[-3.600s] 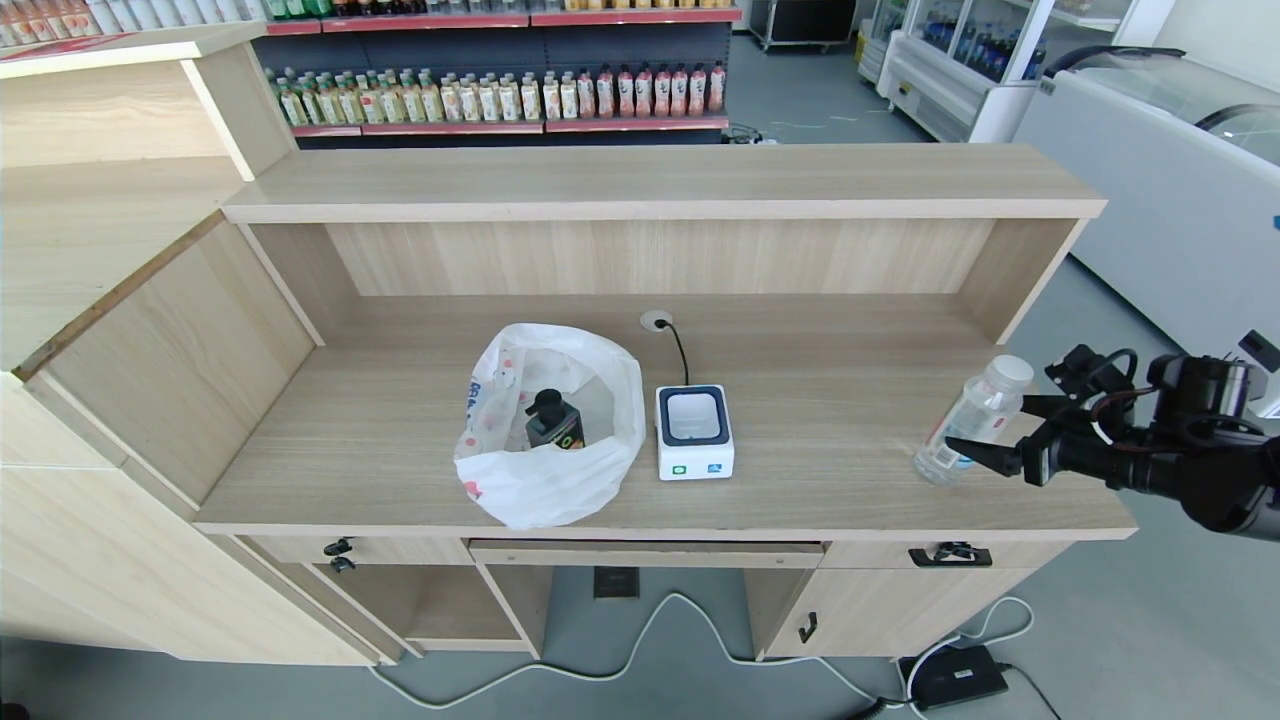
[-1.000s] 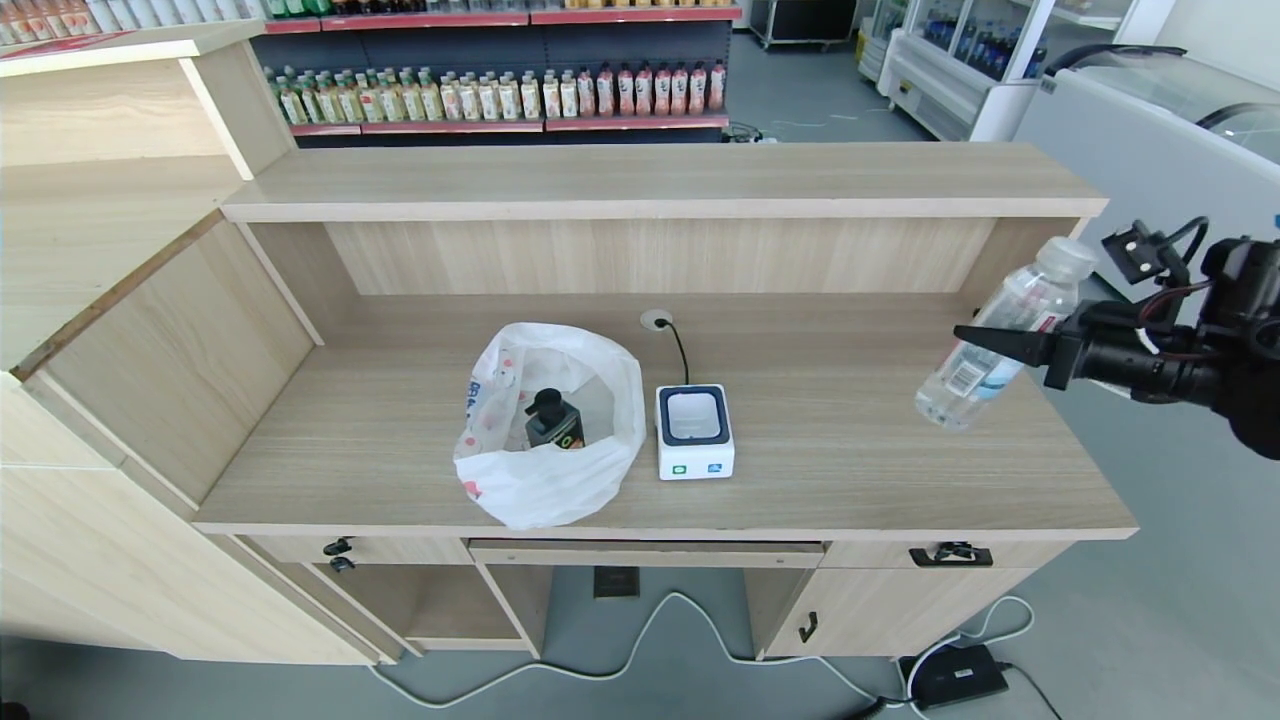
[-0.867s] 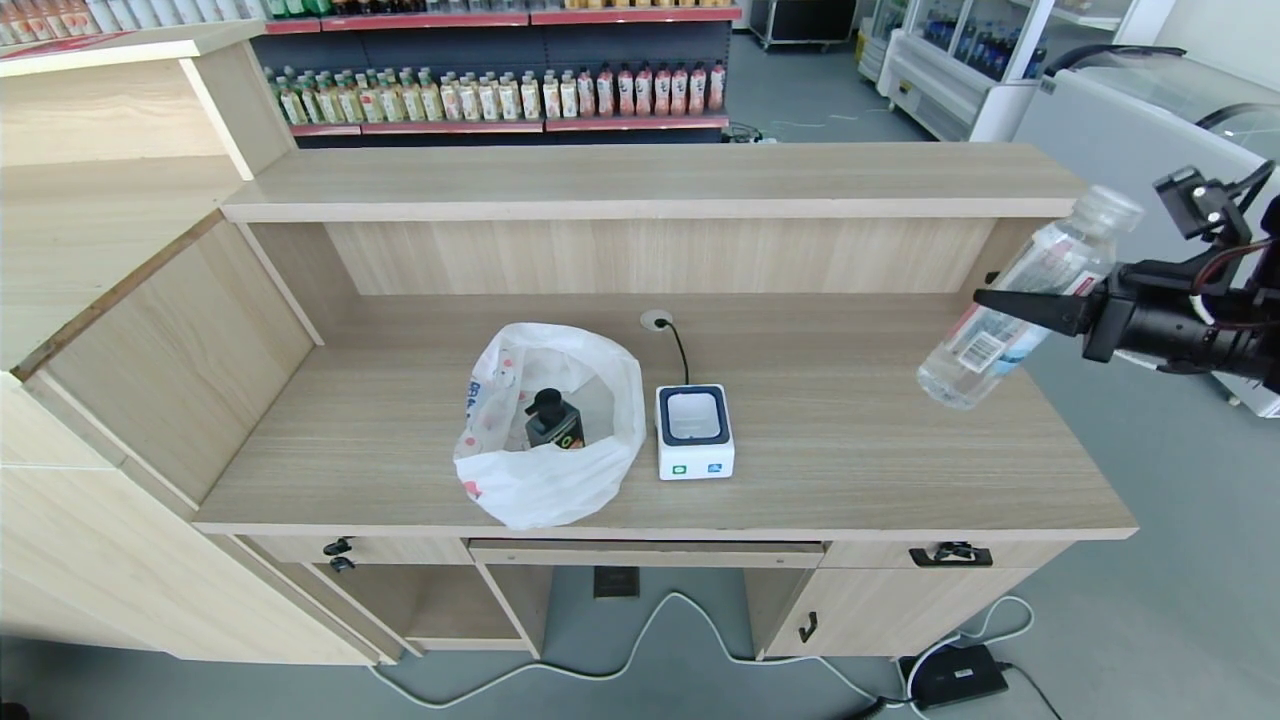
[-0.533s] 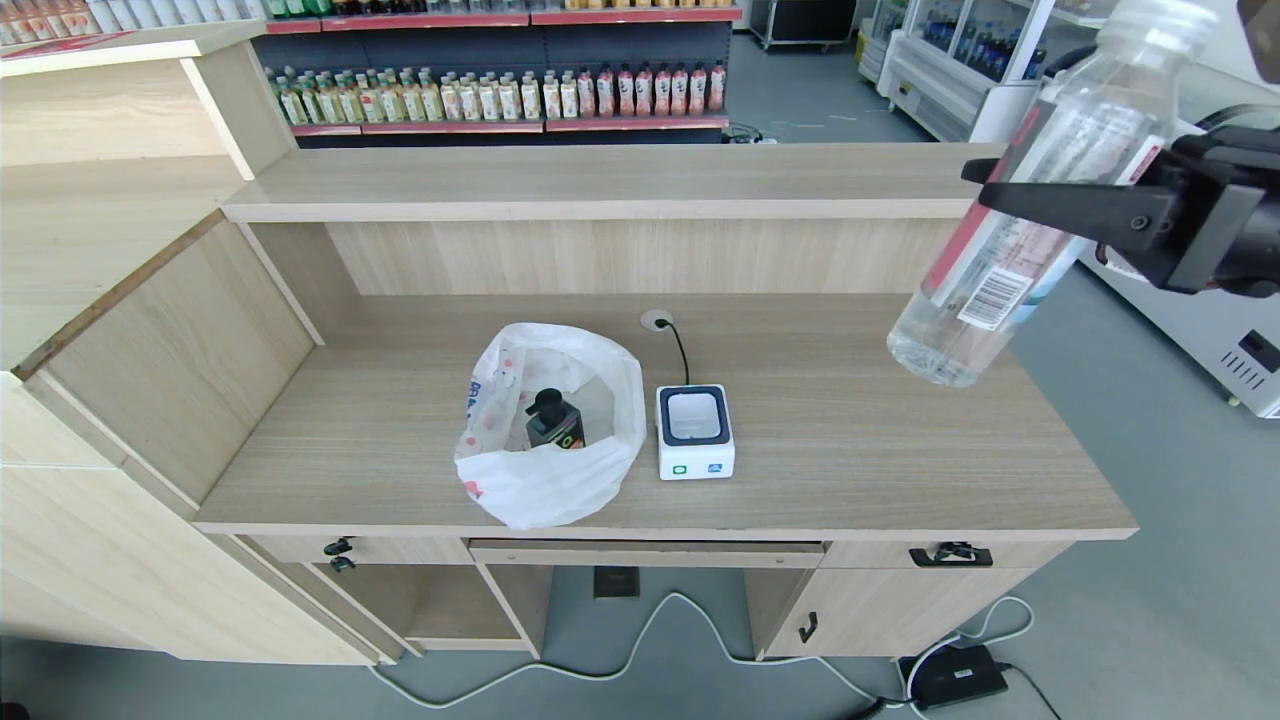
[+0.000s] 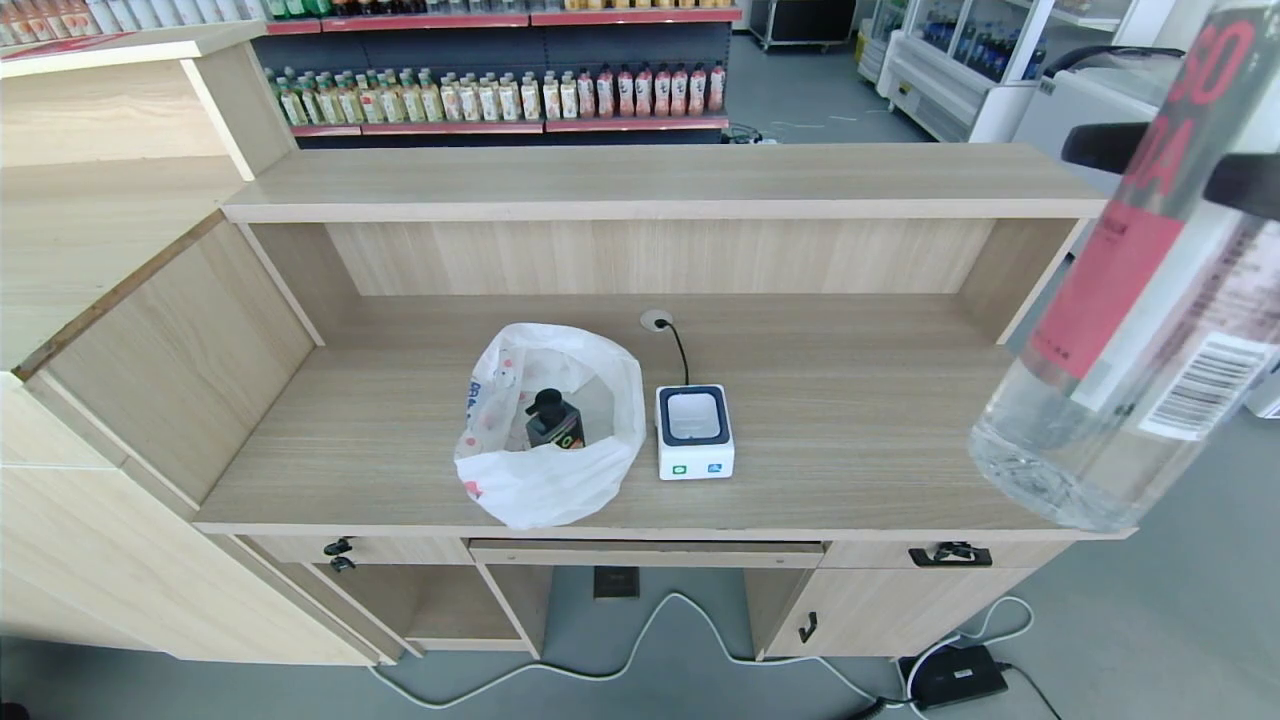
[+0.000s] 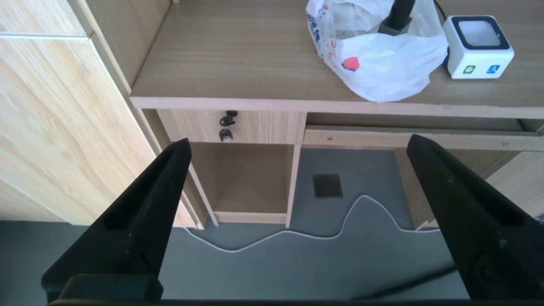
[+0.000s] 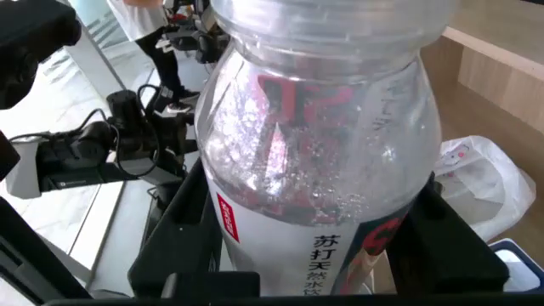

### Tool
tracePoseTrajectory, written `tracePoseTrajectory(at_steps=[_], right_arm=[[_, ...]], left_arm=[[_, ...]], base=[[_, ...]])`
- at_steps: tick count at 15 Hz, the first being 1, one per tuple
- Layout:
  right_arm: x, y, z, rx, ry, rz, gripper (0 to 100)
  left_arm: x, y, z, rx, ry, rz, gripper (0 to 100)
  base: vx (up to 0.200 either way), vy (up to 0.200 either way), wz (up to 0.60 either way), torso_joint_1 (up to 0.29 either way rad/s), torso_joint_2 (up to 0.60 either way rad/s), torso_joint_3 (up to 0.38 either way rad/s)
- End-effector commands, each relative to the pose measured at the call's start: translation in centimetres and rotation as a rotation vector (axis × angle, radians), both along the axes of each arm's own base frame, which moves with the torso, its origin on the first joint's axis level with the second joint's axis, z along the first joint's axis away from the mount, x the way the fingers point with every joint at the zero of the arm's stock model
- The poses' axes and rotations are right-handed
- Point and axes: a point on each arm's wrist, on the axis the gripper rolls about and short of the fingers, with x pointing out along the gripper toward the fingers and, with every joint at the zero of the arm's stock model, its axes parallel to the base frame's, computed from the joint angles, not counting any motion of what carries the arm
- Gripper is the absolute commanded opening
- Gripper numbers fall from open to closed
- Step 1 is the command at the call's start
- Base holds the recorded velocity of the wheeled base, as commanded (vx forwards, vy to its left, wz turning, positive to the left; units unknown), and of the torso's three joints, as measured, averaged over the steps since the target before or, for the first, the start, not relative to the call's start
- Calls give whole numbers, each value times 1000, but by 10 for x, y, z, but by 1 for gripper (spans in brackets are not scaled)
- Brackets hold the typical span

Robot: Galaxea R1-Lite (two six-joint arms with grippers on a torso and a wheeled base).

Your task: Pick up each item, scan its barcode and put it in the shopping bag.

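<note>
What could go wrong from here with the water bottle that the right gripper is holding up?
The water bottle is clamped in the right gripper high above the counter; a slip would mean a hard fall.
Its barcode faces the head camera, not the scanner, so a scan may fail unless it is turned.
The shopping bag already holds a dark bottle that it could strike.

The head camera is looking down on the counter point(image 5: 850, 430); the left wrist camera is facing its front edge; the right is hugging the bottle point(image 7: 323, 153). All are catching the shopping bag point(image 5: 540, 485).
</note>
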Motion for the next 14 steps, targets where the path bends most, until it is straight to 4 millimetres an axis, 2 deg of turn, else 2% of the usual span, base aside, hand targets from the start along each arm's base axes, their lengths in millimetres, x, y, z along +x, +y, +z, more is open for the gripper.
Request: tracePoseTrajectory(at_steps=[1,4,14], right_arm=[[-13,-2,3,8,-23,12,0],[-19,-2,-5,0,-7,21,0],[-24,5,5,9,-32,78,0]], left_arm=[[0,0,0,0,0,0,100],[0,0,0,0,0,2,100],[0,0,0,0,0,0,100]], base=[[0,0,0,0,0,0],[0,0,0,0,0,0],[0,0,0,0,0,0]])
